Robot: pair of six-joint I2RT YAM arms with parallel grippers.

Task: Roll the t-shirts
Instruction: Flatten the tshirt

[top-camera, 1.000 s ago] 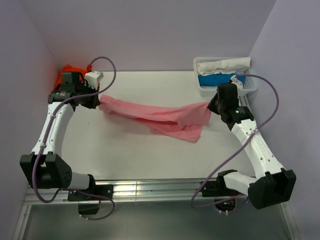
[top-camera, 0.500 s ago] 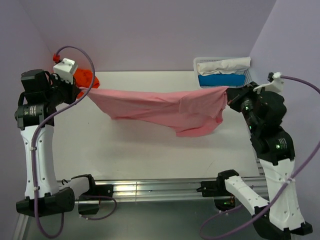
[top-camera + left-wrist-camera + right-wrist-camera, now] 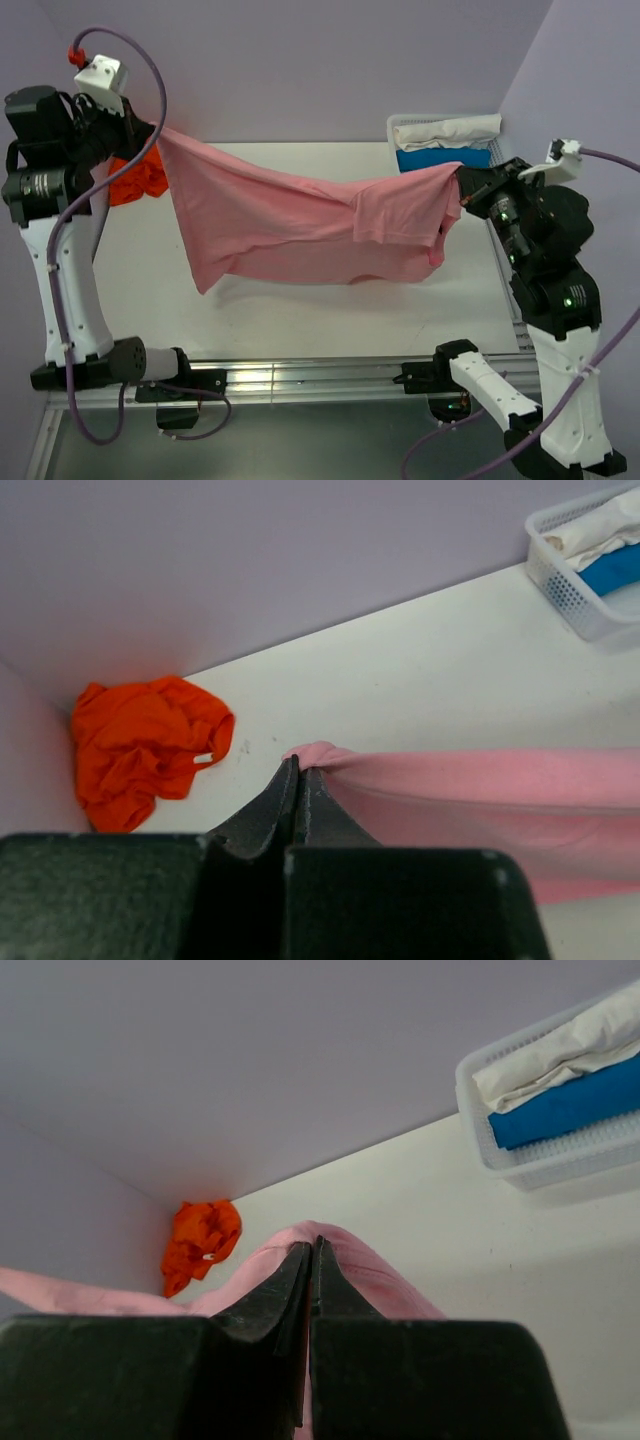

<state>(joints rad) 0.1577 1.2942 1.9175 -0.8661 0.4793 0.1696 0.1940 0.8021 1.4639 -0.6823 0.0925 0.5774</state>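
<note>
1. The left claw (image 3: pixel 298 772) is clenched on one corner of the pink t-shirt (image 3: pixel 290 225). Its fingertips are pressed together with the cloth pinched between them.
2. The right claw (image 3: pixel 311 1250) is clenched too, gripping the opposite edge of the same shirt, with pink cloth bunched over its tips.
3. A second ago both claws were low and the pink shirt sagged in a crumpled band across the table (image 3: pixel 300 315). Both arms have since risen and drawn apart.
4. The pink shirt now hangs in the air between the claws as a broad sheet. The left end is held about as high as the right, and one lower corner droops toward the table on the left side.
5. Whether that drooping corner touches the table cannot be told from these views.
6. The orange t-shirt (image 3: pixel 140 745) lies crumpled in the far left corner of the table, behind the left arm and untouched.
7. The white mesh basket (image 3: pixel 572 592) sits at the far right corner with folded white and blue cloth inside.
8. As a judgement, the lift has shaken the pink shirt open, so the likely next need is to lay it flat and smooth. No rolling has begun on either shirt, so the task is at an early stage.
</note>
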